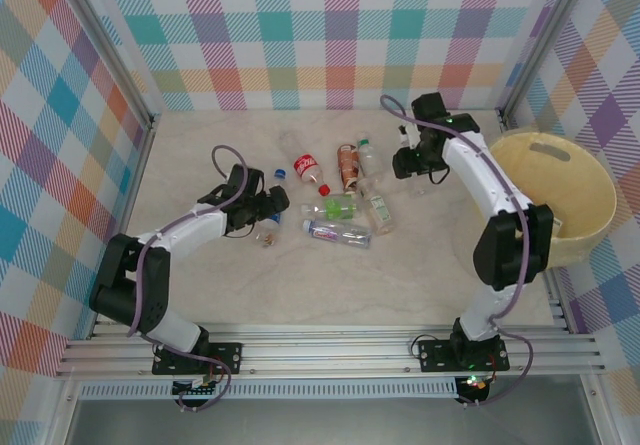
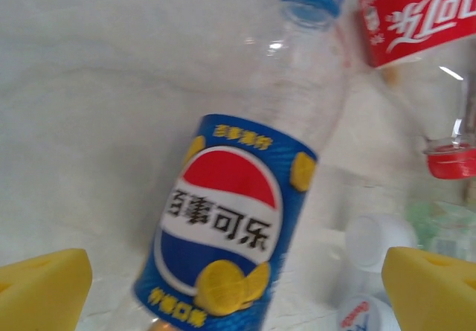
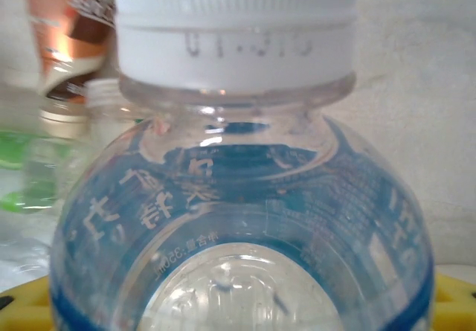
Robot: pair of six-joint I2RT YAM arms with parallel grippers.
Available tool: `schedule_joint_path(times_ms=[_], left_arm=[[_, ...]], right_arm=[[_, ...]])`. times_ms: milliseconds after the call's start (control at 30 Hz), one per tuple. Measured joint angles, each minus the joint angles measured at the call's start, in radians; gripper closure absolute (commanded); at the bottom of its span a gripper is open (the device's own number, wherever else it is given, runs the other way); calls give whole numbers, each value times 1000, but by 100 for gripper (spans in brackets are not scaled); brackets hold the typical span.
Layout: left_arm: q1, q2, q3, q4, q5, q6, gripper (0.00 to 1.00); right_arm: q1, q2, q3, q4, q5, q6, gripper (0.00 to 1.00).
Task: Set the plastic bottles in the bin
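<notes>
White-capped bottle [image 3: 238,219] sits between your right fingers [image 3: 455,307], cap toward the lens; clamped or not, you cannot tell. Bin [image 1: 582,187] lies right of that arm; your left fingers [image 2: 43,286] gape over the blue-label bottle [image 2: 230,219].

light: bright and even, from overhead; table [image 1: 300,295] washed pale
shadows: soft, short, tucked under the bottles [image 1: 337,231]
glare: small white glints on pepsi bottle [image 2: 238,212]
blur: left wrist view smeared, red label [image 2: 416,15] soft
focus: white-cap bottle [image 3: 238,219] too close, hazy
</notes>
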Motion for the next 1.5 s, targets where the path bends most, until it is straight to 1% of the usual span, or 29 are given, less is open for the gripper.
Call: schedule_joint_path(times_ms=[233, 333, 533, 700, 833, 1033, 1300, 1400, 1500], left_arm=[[0, 43, 0, 58, 50, 3, 0], [0, 64, 0, 72, 68, 2, 0], [0, 80, 0, 80, 99, 3, 0], [0, 98, 0, 80, 108, 2, 0], [0, 106, 0, 79, 114, 2, 0], [0, 106, 1, 73, 114, 2, 0], [0, 109, 16, 64, 125, 3, 0], [0, 113, 21, 60, 129, 3, 0], [0, 116, 21, 47, 132, 3, 0]], right_arm=[[3, -195, -2, 53, -70, 24, 44], [3, -270, -5, 86, -80, 32, 45], [-1, -456, -72, 182, -84, 57, 47], [-30, -573, -83, 198, -33, 62, 47], [-89, -637, -84, 175, 47, 61, 48], [-248, -675, -84, 63, 131, 69, 49], [-422, -652, -87, -76, 214, 69, 48], [-463, -634, -98, -106, 221, 69, 44], [-486, -589, -101, -141, 228, 69, 36]])
